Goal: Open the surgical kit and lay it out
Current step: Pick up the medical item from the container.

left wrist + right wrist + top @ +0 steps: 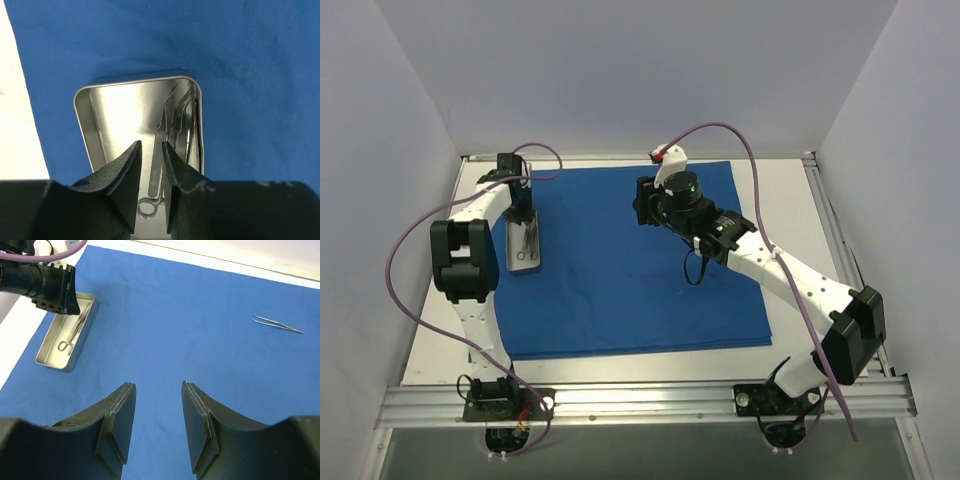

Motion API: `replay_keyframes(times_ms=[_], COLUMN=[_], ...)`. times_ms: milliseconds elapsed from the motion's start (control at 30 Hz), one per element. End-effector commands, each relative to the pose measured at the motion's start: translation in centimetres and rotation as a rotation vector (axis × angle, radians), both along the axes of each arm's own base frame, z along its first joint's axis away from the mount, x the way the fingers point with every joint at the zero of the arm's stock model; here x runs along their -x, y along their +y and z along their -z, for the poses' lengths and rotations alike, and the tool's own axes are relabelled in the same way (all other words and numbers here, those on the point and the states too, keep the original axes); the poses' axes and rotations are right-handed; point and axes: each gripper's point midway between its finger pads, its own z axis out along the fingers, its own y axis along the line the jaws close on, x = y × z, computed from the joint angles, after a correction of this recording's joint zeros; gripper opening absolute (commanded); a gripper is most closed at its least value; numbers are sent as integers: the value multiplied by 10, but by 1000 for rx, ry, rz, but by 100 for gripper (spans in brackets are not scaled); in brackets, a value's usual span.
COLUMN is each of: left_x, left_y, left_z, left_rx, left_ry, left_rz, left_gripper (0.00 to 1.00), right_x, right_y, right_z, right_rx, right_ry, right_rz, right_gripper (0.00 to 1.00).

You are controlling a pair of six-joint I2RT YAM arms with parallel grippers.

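left gripper (150, 145) sits in the tray (82, 100), likely to lift an instrument (156, 182), jaws nearly together, grip unclear; right gripper (157, 386) jaws apart, empty above blue cloth (200, 315).

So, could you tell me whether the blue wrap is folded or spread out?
Spread out: the blue wrap lies flat as one large sheet, with the metal tray resting on it.

Claw (156, 387) parted over cloth (200, 305); tweezers (278, 324) beyond
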Motion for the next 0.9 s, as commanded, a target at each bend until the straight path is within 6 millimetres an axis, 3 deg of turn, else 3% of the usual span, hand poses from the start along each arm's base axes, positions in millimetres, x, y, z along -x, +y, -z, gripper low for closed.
replay_keyframes(times_ms=[0,133,567,667,700,867], left_x=[-23,-26,-31,-30,-30,-28], left_y=[-2,-4,-3,0,16,16], left_z=[-20,-11,16,20,19,8], left_rx=[-2,9,2,-7,-6,17], left_ry=[-68,-52,8,25,26,6], left_rz=[44,47,41,27,-3,-23], left_gripper=[32,33,39,33,28,11], right_x=[0,3,5,5,5,4], right_y=[-5,-5,-4,-4,-3,-2], right_z=[-1,5,-3,-2,-1,1], right_rx=[16,19,3,5,4,11], right_ry=[-26,-23,-49,-45,-43,-38], right_rz=[4,-9,-30,-30,-31,-30], right_gripper=[42,42,42,42,42,42])
